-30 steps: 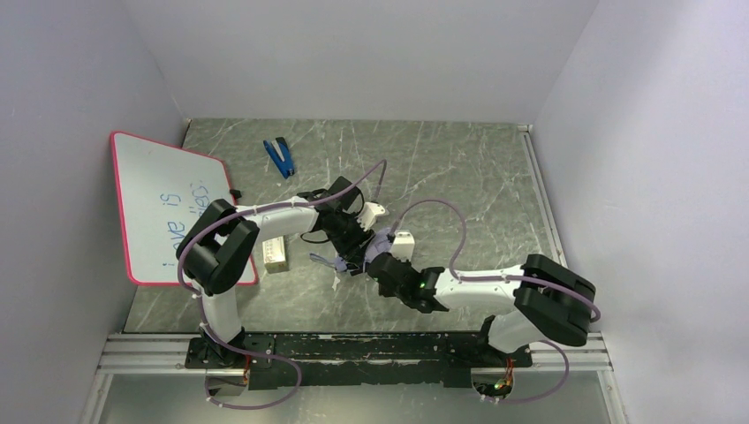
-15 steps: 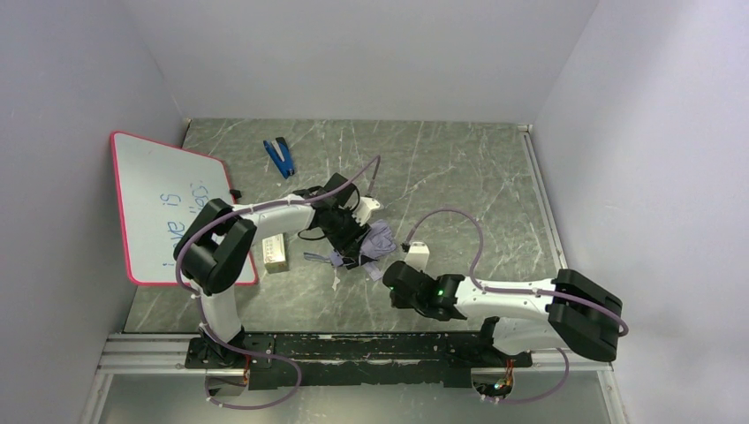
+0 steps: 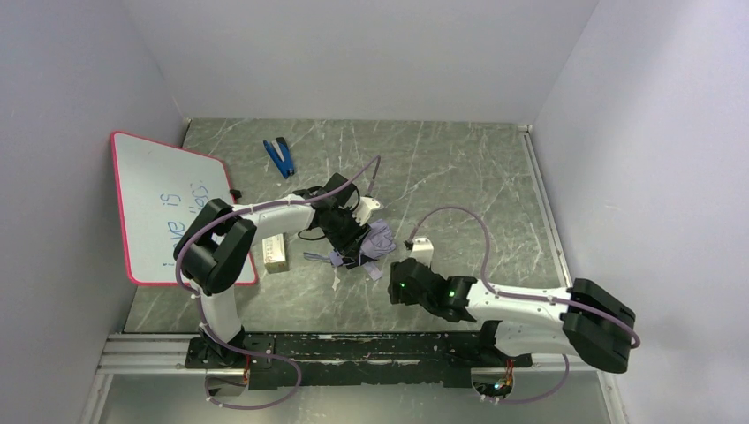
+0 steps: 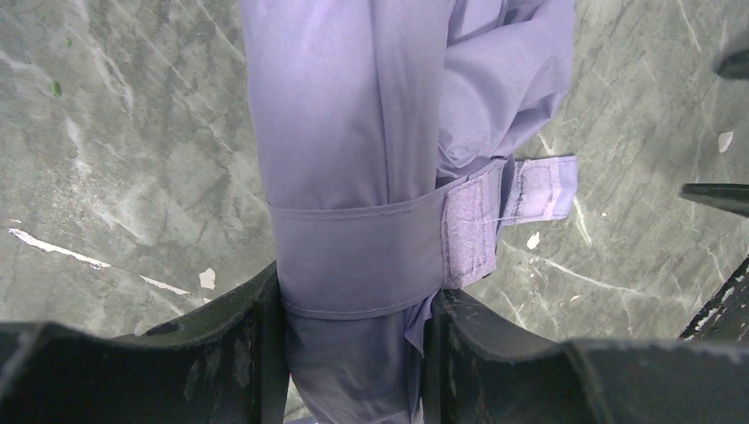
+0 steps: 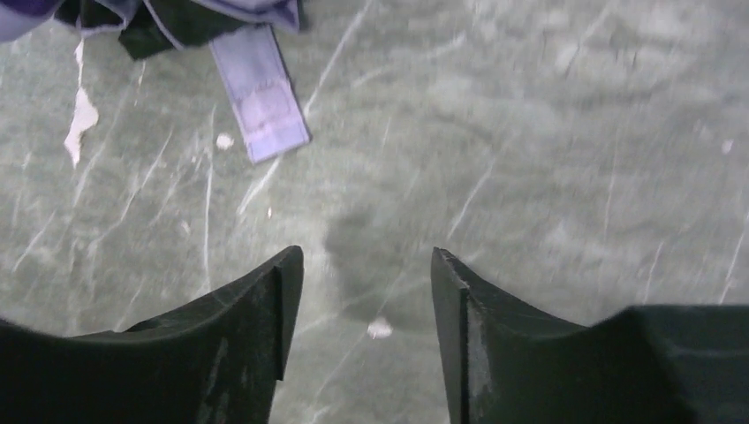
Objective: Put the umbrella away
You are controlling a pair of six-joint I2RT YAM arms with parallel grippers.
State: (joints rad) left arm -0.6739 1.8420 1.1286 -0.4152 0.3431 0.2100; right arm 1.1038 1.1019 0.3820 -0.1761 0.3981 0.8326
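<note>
Two arms work one table [image 3: 495, 177]. It is a grey-green, stone-look slab with white veining, matte and hard.

- Whiteboard [image 3: 168, 203]: pink-rimmed, flat, glossy. Well out to the left claw's left side.
- Umbrella [image 4: 353, 132]: folded into a soft, pale lavender roll of thin slick fabric, creased and a bit puffy. The left claw [image 4: 353, 300] is clamped on it, with a black finger pressed into each flank. Its long axis runs straight out ahead of that claw, between the fingers, low over the table.
- Right claw [image 5: 364, 265]: fingers apart, nothing between them, bare table beneath. From it the umbrella lies ahead and to the left, near but not touching. The left arm is plainly the nearer one, as it already has the roll.
- Strap [image 4: 371, 252]: a flat woven band wrapped crosswise round the roll just ahead of the left claw's fingers. A fuzzy fastening patch shows, and a short tail sticks out to the right. Cannot tell whether the patch has gripped.
- Box [image 3: 275, 252]: small, pale, off to the left claw's left.
- Stapler [image 3: 281, 157]: blue, well beyond the left claw.

My read is that any further work on the strap tail means the right claw travelling forward and left.
</note>
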